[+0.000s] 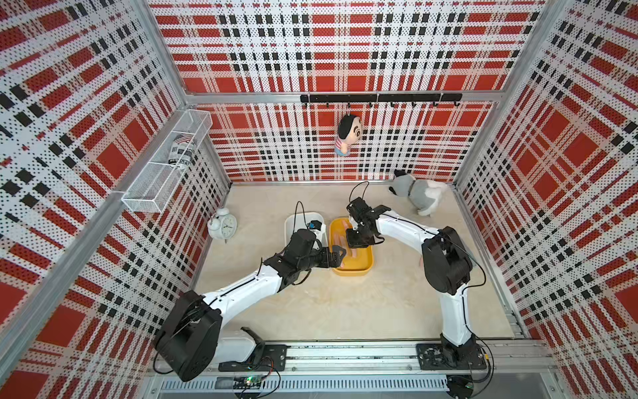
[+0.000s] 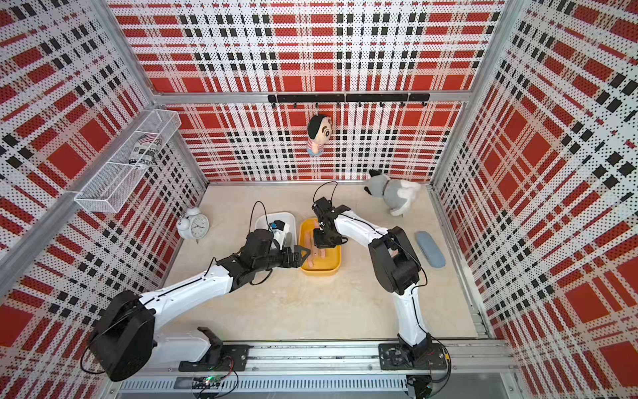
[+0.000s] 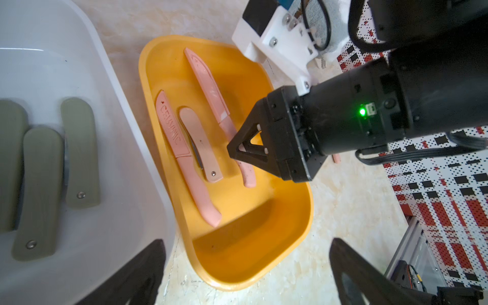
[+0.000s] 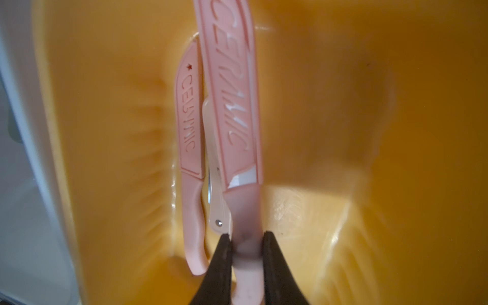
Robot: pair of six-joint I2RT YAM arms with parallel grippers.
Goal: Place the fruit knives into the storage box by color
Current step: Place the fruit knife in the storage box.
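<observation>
Beige marbled tabletop (image 1: 345, 311) under red, black and white plaid walls, and all the action is at the two tubs in the middle. Look at the right gripper (image 4: 245, 237): it sits low inside the yellow oval plastic tray (image 3: 303, 227), jaws pinched narrow on the handle of a salmon pink sheathed fruit knife (image 4: 232, 105) with CERAMIC moulded along its cover. That knife points along the tray; whether its tip touches the floor, I cannot tell. Just beside it lie two more, close side by side: a paler pink folding knife (image 3: 199, 140) with a rivet at one end, and a second pink sheathed knife (image 3: 175, 137). Over at the tray's rim on the neighbouring tub's side hangs the left gripper (image 1: 340, 257), jaws spread wide and empty. Right alongside the yellow tray, the white plastic tub (image 3: 126, 111) holds at least three sage green folding knives (image 3: 79, 150), lying roughly parallel on its floor.
</observation>
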